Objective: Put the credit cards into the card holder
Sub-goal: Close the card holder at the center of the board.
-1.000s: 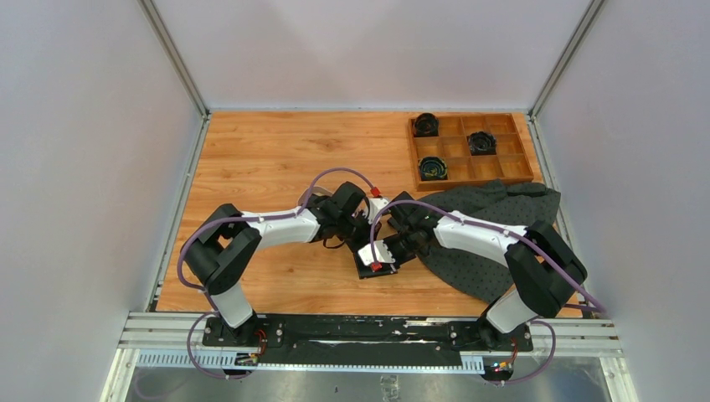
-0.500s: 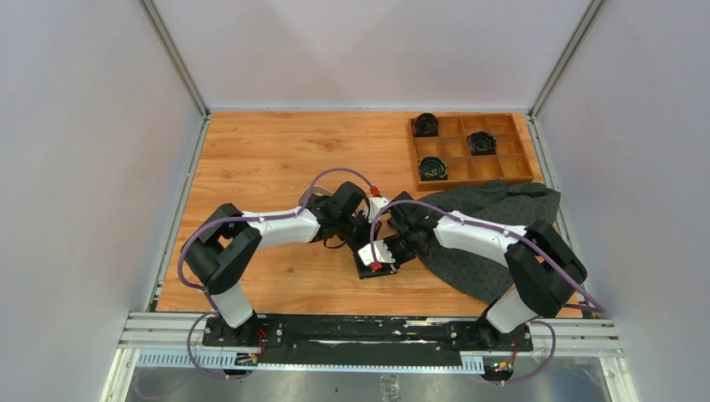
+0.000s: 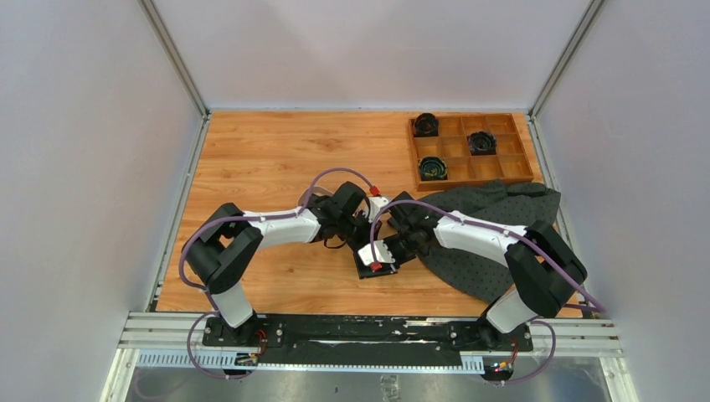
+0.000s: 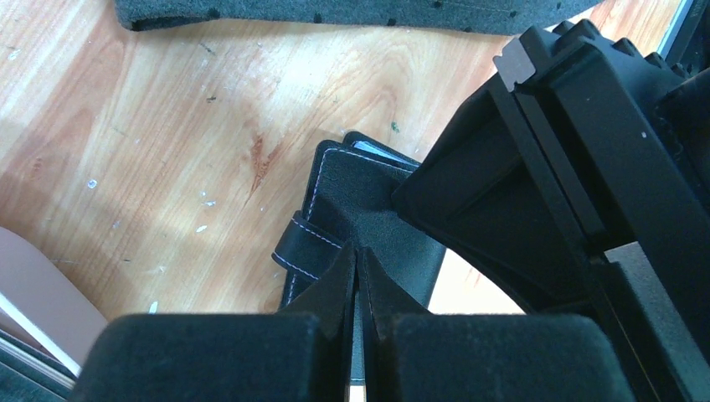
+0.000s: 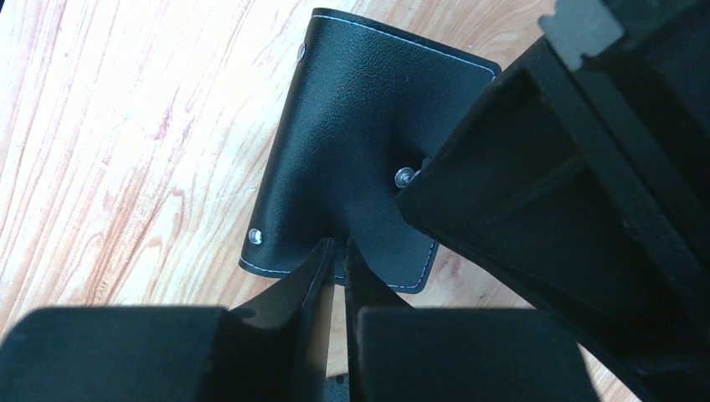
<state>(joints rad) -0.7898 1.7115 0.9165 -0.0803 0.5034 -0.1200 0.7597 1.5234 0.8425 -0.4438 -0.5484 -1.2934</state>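
Note:
The black card holder (image 3: pixel 374 270) lies on the wooden table between both arms. In the left wrist view its matte inner face (image 4: pixel 360 193) and snap tab (image 4: pixel 306 244) show. My left gripper (image 4: pixel 358 251) is shut, its tips resting on that face with nothing seen between them. From the right wrist, the holder's smooth outer cover (image 5: pixel 360 126) puckers into my right gripper (image 5: pixel 336 244), which is shut on its edge. Overhead, a white part of the right gripper's mount shows over the holder. Whether a credit card sits in a slot is hidden. Loose credit cards are out of view.
A wooden compartment box (image 3: pixel 471 151) with dark round items stands at the back right. A grey dotted cloth (image 3: pixel 494 243) lies under the right arm and shows in the left wrist view (image 4: pixel 360 12). A pale beige rim (image 4: pixel 29 293) sits close to the left gripper.

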